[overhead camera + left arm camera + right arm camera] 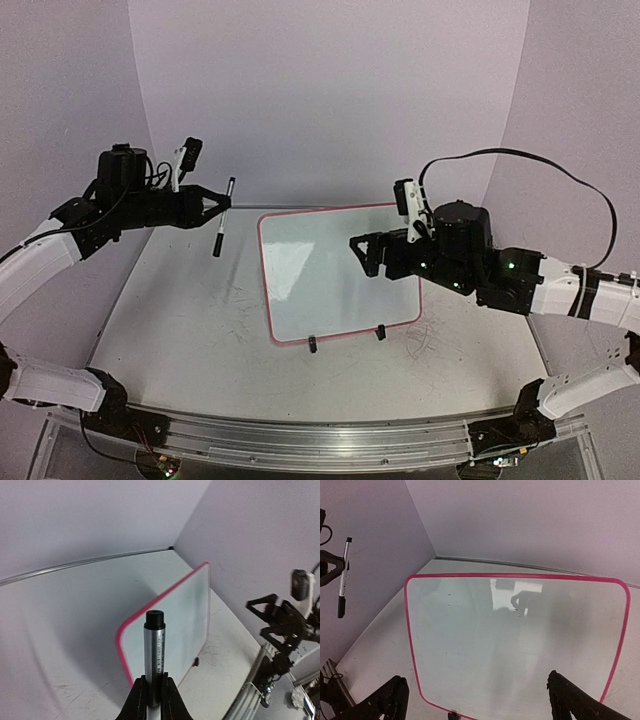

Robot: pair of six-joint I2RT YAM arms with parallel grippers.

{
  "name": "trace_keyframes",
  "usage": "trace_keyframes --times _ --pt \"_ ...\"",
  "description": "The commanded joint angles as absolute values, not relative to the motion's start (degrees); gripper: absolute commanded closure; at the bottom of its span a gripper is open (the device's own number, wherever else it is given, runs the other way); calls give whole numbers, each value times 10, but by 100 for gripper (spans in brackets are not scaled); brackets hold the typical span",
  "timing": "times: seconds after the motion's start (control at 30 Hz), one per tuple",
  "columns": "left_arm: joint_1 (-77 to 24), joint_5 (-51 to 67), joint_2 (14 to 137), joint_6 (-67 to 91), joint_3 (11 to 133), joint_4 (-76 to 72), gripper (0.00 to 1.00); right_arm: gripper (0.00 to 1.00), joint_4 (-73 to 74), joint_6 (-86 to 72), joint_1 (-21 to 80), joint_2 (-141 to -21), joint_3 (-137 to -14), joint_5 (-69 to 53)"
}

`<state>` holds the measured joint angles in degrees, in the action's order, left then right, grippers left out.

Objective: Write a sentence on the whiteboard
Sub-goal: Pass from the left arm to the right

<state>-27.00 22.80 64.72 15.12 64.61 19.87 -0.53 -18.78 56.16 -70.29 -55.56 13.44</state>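
The whiteboard (335, 272) stands upright mid-table, blank, with a red-pink rim and two black clip feet on its bottom edge. It also shows in the left wrist view (185, 615) and the right wrist view (515, 640). My left gripper (222, 205) is shut on a silver marker (224, 215) with black ends, held upright in the air to the left of the board's top left corner. The marker also shows in the left wrist view (154, 650) and the right wrist view (343, 580). My right gripper (362, 252) is open and empty, hovering in front of the board's right half.
The scuffed white tabletop (190, 320) is bordered by lilac walls at the back and sides. A metal rail (300, 440) runs along the near edge. A black cable (560, 175) loops above the right arm.
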Motion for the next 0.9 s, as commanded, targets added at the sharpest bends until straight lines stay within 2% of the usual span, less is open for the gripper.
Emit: trace_keyframes --times 0.0,0.2,0.3,0.73,0.87 --pt "-357 294 674 151 673 116 100 5 -13 -197 561 -749 -627 -24" --pt "-439 334 748 116 710 101 100 16 -72 -200 539 -806 -642 -269" --pt "-478 350 785 100 729 98 100 21 -101 -219 523 -824 -647 -347" --pt "-516 371 819 70 735 97 100 35 -193 -283 451 -766 -583 -451" --pt "-517 378 828 71 742 96 100 43 -209 -295 451 -782 -588 -476"
